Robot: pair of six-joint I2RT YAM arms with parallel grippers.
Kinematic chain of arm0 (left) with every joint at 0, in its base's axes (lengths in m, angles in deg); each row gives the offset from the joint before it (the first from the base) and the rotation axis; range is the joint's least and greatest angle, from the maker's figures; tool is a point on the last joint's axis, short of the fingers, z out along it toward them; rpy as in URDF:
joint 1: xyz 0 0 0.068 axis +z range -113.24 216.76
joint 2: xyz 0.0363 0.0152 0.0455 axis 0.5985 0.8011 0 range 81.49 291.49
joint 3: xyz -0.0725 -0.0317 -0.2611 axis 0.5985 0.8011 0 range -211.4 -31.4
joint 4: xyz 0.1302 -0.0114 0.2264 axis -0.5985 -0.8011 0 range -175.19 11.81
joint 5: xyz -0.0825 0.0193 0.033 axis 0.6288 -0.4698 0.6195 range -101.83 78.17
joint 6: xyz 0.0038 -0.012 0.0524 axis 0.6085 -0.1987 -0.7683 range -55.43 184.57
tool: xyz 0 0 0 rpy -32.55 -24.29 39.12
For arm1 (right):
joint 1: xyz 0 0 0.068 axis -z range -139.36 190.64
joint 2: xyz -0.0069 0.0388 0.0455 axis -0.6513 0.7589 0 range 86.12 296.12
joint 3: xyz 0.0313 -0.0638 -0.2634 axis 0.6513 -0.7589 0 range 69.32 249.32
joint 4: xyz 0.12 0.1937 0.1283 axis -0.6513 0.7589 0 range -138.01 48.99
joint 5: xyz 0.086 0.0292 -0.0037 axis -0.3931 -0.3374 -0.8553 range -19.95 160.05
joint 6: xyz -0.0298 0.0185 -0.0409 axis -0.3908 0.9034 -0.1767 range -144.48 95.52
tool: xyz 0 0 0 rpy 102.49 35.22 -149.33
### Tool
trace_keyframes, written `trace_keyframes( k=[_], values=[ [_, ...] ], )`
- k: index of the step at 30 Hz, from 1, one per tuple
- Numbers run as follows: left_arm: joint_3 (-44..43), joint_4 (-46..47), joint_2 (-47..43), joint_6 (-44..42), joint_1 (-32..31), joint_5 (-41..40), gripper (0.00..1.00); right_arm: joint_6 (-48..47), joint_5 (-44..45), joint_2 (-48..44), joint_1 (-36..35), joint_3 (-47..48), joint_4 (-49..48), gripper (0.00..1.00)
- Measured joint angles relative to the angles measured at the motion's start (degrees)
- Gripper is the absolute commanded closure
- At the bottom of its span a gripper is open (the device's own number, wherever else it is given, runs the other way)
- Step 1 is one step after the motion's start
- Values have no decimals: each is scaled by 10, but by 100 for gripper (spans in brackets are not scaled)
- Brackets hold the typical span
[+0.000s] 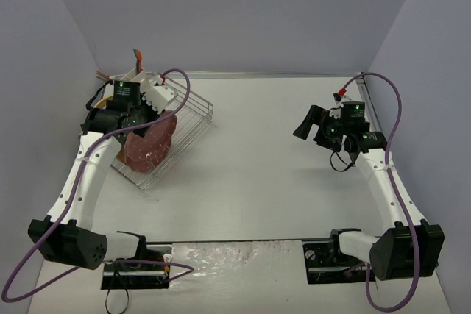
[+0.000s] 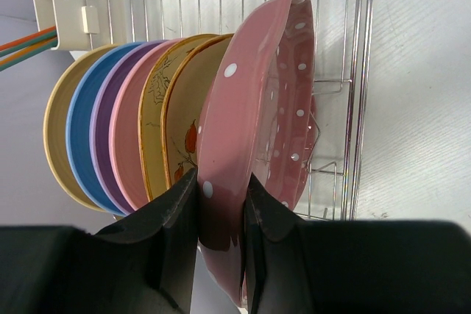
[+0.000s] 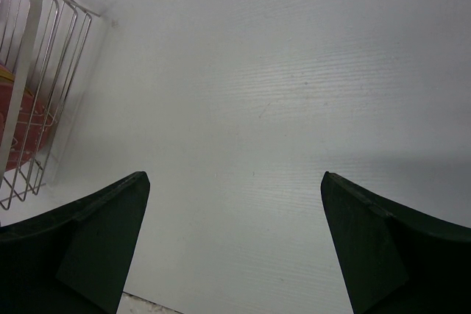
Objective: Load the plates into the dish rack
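My left gripper is shut on the rim of the dark-pink white-dotted plate, which stands on edge in the silver wire dish rack. Beside it stand two cream floral plates, then pink, purple, blue and yellow plates, all upright. In the top view the dotted plate stands in the rack at the far left under my left gripper. My right gripper is open and empty over bare table at the far right.
A white utensil caddy is clipped to the rack's corner, with orange and teal handles sticking out. The rack's edge shows at the left of the right wrist view. Walls close the table on the left, back and right.
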Motion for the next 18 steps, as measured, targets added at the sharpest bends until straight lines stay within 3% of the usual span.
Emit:
trace_keyframes(
  k=[18],
  values=[
    [26,12,1,3,0,-16,100,0,-3,-1,0,-9,-5,1]
  ],
)
